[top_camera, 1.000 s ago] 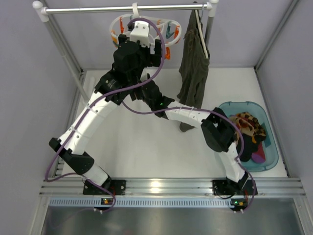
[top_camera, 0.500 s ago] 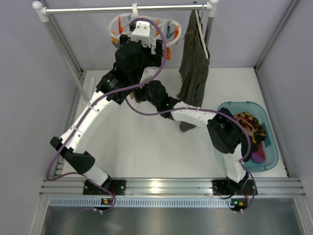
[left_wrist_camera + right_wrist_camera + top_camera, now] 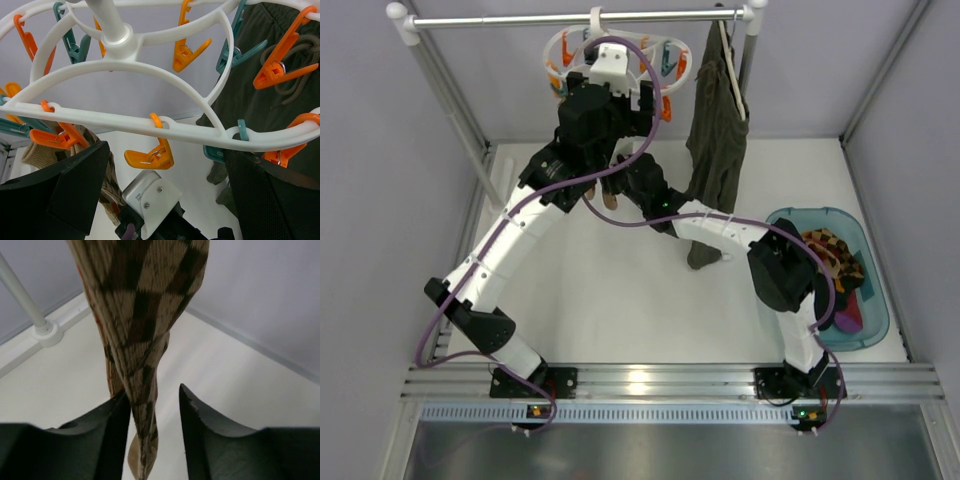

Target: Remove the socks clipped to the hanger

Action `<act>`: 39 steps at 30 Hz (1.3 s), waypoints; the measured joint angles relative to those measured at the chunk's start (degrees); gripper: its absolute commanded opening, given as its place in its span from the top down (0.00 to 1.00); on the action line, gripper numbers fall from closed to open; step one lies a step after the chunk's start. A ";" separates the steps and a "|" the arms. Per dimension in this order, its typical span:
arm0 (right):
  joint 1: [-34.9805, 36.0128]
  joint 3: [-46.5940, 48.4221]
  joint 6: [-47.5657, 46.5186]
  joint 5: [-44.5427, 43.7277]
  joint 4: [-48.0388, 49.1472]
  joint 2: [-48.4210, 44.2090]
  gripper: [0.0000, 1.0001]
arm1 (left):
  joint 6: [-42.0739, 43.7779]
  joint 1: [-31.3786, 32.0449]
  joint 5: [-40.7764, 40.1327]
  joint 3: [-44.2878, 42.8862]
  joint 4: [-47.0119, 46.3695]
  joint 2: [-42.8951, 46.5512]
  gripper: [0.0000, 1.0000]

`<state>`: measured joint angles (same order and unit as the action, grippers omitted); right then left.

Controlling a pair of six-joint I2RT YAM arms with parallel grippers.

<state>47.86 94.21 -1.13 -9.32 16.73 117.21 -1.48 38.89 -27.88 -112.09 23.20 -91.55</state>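
Up at the rail point(image 3: 580, 18), the white hanger point(image 3: 665, 52) hangs by its hook, ringed with orange and teal clips. The left pincer point(image 3: 165, 165) sits right beneath the ring, jaws spread as wide as they go, both fingers on the near side of the frame and nothing between them but dangling clips. It holds nothing.

At the left of that ring in the left wrist view, an orange clip point(image 3: 52, 139) bites the top of a tan checked sock point(image 3: 145, 325), and the sock hangs straight down from it. Down below, the right pincer point(image 3: 154, 400) has come in from underneath. Its jaws are partly open with the sock's lower end between them. The finger point(image 3: 117, 420) on the left of the right wrist view touches the fabric; a gap shows at the other finger. It's around the sock, not clamped.

Just right of the hanger, a long green garment point(image 3: 715, 140) hangs from the same rail. Over on the right of the tabletop point(image 3: 620, 300), a teal tub point(image 3: 882, 325) holds more socks point(image 3: 828, 255), checked, black and striped.
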 measured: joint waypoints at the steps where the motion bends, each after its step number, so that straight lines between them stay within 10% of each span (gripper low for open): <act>1: -0.04 0.98 -0.22 -0.20 0.11 0.31 0.65 | -0.09 0.00 0.00 0.00 0.00 0.00 0.02; 15: -0.15 3.48 -0.15 0.87 1.11 2.34 1.00 | -0.39 0.00 0.04 0.02 0.00 0.07 0.02; 39: -2.38 -0.20 6.73 14.38 3.41 0.79 1.00 | -8.44 -2.73 -6.71 21.84 -0.15 25.79 0.02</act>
<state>45.47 94.02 5.61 5.06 20.14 117.99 -9.91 36.16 -34.59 -90.26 23.05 -65.76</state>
